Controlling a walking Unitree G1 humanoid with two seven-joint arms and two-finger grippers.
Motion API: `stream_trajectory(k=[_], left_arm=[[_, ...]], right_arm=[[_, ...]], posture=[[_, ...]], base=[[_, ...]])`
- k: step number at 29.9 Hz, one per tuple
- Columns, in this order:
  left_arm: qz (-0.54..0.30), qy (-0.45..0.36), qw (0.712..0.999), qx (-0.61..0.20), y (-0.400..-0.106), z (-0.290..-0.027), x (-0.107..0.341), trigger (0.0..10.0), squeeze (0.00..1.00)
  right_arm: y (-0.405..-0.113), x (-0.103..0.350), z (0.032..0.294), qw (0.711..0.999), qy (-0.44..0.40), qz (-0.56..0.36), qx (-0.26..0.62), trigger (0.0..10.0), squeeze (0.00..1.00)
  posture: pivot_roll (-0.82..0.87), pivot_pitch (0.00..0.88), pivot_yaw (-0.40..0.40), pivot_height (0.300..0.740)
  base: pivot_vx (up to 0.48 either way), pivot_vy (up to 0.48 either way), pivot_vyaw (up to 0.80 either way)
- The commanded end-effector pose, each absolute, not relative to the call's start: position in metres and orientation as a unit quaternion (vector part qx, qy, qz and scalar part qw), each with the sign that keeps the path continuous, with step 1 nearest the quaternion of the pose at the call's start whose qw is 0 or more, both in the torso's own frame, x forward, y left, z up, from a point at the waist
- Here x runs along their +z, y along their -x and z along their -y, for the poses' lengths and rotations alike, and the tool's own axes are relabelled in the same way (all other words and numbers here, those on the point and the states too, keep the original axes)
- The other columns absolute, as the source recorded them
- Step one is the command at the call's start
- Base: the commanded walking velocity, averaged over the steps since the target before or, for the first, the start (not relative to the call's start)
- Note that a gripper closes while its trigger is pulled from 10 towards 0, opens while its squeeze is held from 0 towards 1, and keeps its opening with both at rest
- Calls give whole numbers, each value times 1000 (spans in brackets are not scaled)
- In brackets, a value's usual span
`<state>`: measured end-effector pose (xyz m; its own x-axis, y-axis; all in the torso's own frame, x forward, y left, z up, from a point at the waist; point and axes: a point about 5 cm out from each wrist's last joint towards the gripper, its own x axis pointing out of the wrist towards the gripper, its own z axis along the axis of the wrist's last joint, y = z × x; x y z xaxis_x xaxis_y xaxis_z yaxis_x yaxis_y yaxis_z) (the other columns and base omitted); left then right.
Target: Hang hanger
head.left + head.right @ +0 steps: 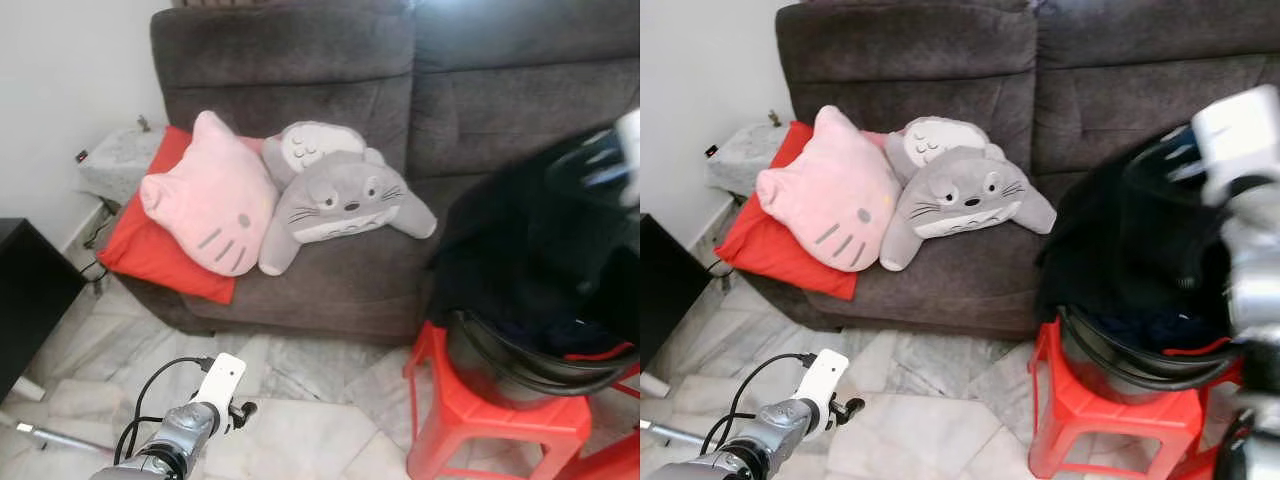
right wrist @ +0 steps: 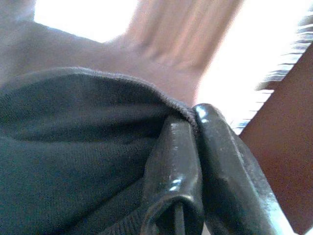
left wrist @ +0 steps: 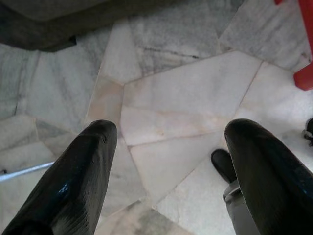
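A dark garment (image 1: 520, 250) rises in a heap out of a round black basket (image 1: 530, 368) that stands on a red plastic stool (image 1: 490, 420) at the right. My right arm (image 1: 1240, 150) is raised beside it and looks blurred. In the right wrist view my right gripper (image 2: 194, 147) is shut on a folded edge of the dark garment (image 2: 73, 147). My left arm (image 1: 180, 430) hangs low at the bottom left. Its gripper (image 3: 166, 147) is open over the marble floor, with nothing between the fingers.
A dark grey sofa (image 1: 400, 70) fills the back, with a pink cat cushion (image 1: 205, 195), a grey plush (image 1: 345, 200) and a red pillow (image 1: 150, 250). A black cabinet (image 1: 30, 290) stands at left. A metal rod (image 1: 55, 437) lies on the floor.
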<state>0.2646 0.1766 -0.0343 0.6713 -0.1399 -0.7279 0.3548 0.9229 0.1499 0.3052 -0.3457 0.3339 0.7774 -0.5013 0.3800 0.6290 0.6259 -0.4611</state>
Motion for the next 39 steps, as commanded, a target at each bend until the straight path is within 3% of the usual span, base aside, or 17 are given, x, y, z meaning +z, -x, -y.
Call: stream_trajectory(k=[1,2,4,5,7,8,10,12,19,30,39], left_arm=[[-392,-154,897,-131,-261,-184,-36,10000,0],[-392,-154,897,-132,-261,-184,-36,10000,0],[-392,-154,897,-132,-261,-185,-36,10000,0],[-393,-154,897,-132,-261,-185,-36,10000,0],[-393,-154,897,-133,-261,-185,-36,10000,0],[-393,-154,897,-133,-261,-184,-36,10000,0],[-392,-154,897,-132,-261,-184,-36,10000,0],[-392,-153,898,-131,-261,-184,-36,10000,0],[-393,-154,897,-132,-261,-185,-36,10000,0],[-392,-154,897,-131,-261,-185,-36,10000,0],[-392,-152,898,-131,-261,-184,-36,10000,0]], right_arm=[[-293,365,344,872,294,195,-340,0,0],[-296,370,334,882,304,211,-293,0,0],[-297,370,331,884,305,213,-282,0,0],[-311,347,314,917,308,168,-190,0,0],[-320,321,300,939,307,108,-112,0,0],[-325,280,287,944,327,19,-48,0,0],[-320,232,275,918,389,-73,26,0,0],[-313,210,275,909,400,-112,41,0,0],[-310,217,276,926,366,-88,27,0,0],[-313,272,249,948,304,73,57,0,0],[-304,254,231,930,332,30,154,0,0]], posture=[[-279,0,137,740],[-282,0,137,740],[-282,0,137,740],[-282,0,137,740],[-282,0,137,740],[-279,0,137,740],[-270,0,135,740],[-270,0,135,740],[-272,0,139,740],[-270,0,137,740],[-268,0,133,740]], base=[[0,0,0],[0,0,0],[0,0,0],[0,0,0],[0,0,0],[0,0,0],[0,0,0],[0,0,0],[0,0,0],[0,0,0],[0,0,0]])
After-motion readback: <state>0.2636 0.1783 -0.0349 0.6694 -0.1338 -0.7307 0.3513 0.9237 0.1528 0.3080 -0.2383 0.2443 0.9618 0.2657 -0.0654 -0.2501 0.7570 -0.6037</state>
